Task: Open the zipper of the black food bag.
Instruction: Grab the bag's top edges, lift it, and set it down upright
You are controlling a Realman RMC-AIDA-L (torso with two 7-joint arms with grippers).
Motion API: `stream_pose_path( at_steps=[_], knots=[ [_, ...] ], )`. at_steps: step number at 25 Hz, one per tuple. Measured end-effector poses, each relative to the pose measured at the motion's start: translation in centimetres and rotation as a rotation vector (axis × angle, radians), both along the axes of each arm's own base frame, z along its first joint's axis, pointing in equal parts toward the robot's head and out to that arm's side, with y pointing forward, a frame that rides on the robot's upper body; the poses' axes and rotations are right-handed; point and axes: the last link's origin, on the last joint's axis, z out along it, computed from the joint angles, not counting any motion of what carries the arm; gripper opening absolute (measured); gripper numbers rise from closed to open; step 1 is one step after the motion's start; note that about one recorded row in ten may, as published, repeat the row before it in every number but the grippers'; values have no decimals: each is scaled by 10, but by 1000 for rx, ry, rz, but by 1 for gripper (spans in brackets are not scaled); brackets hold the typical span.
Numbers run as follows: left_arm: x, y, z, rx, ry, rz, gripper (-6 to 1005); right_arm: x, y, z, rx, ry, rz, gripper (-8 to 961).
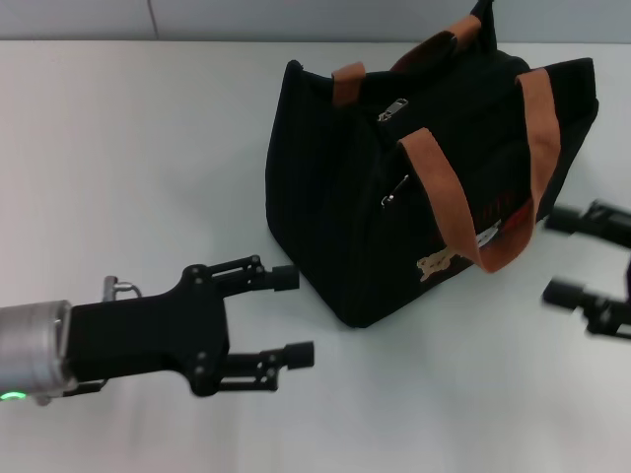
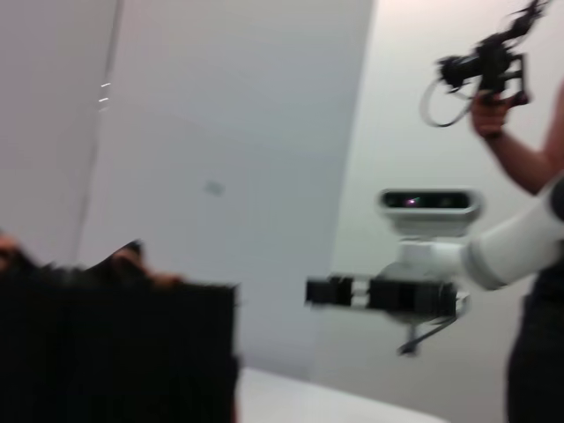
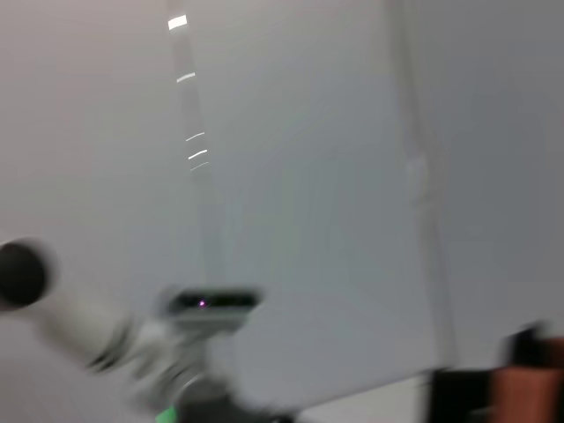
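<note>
The black food bag (image 1: pixel 434 187) stands upright on the white table, its orange-brown handles (image 1: pixel 444 197) drooping over the sides. The zipper (image 1: pixel 395 107) runs across the top panel between the handles, with its silver pull near the bag's left end. A shorter side-pocket pull (image 1: pixel 395 190) hangs lower on the front face. My left gripper (image 1: pixel 294 316) is open, low on the table just left of the bag's near corner and apart from it. My right gripper (image 1: pixel 556 255) is open at the bag's right side. The bag's black fabric (image 2: pixel 115 352) fills a corner of the left wrist view.
The white table (image 1: pixel 128 148) stretches left and in front of the bag. In the left wrist view, a person (image 2: pixel 529 167) holding a camera rig stands behind my body. The right wrist view catches only an edge of the bag (image 3: pixel 493 392).
</note>
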Motion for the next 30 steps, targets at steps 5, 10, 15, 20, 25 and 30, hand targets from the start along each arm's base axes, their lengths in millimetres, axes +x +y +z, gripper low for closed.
stream_pose_path(
  at_steps=[5,10,15,20,25,30],
  knots=[
    [-2,12,-21,70,14,83,815,18,-4,19,218,87,-132,787],
    [1,22,-39,130,25,139,815,34,-13,30,423,192,-253,786],
    [11,26,-53,113,28,127,815,41,-16,34,485,215,-311,786],
    [19,33,-64,156,18,163,816,40,-16,30,480,222,-313,786],
    [21,36,-71,184,20,195,815,39,-15,31,482,224,-311,786],
    [23,37,-73,189,11,216,799,39,-14,31,484,224,-311,786]
  ],
)
